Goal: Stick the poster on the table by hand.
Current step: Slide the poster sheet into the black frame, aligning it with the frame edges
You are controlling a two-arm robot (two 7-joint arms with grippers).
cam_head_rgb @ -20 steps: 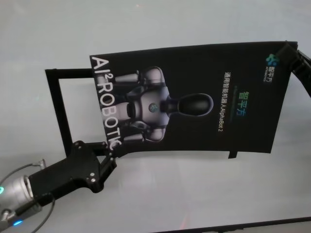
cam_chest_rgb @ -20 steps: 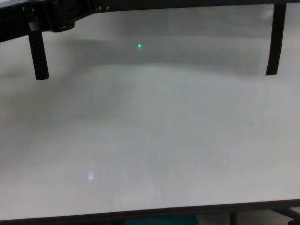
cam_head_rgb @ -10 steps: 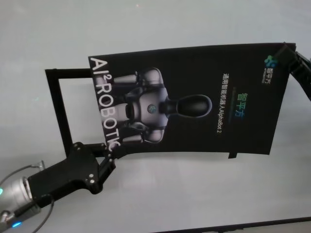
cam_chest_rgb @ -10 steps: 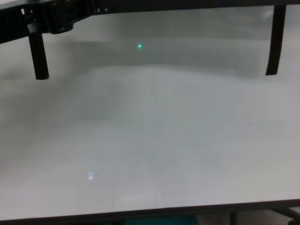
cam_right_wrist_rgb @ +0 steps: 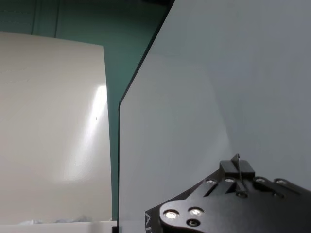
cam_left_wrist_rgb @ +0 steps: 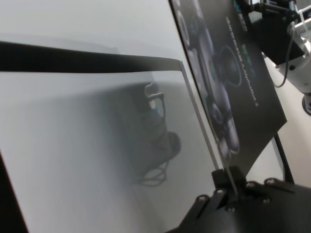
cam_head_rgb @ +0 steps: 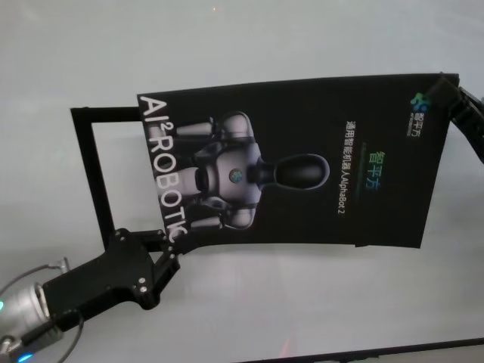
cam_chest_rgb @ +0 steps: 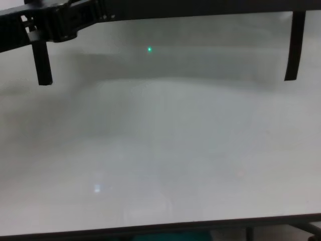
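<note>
the large glossy black poster with the grey-white robot picture (cam_head_rgb: 295, 170) hangs above the broad matte white table (cam_head_rgb: 302, 318), not yet flat on it. the black blocky left gripper (cam_head_rgb: 162, 253) pinches its near corner by the white lettering; the black right gripper (cam_head_rgb: 454, 98) holds the far top corner, fingers clamped on the sheet's edge. i'd say they're mid-carry, lining it up over the black outline frame (cam_head_rgb: 91, 174). next comes lowering it evenly, both corners level.

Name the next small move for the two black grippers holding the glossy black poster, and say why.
Probably lower both together: the left gripper and right gripper pinch opposite corners of the glossy black poster, which hangs bowed above the white table and its black rectangular frame outline.
</note>
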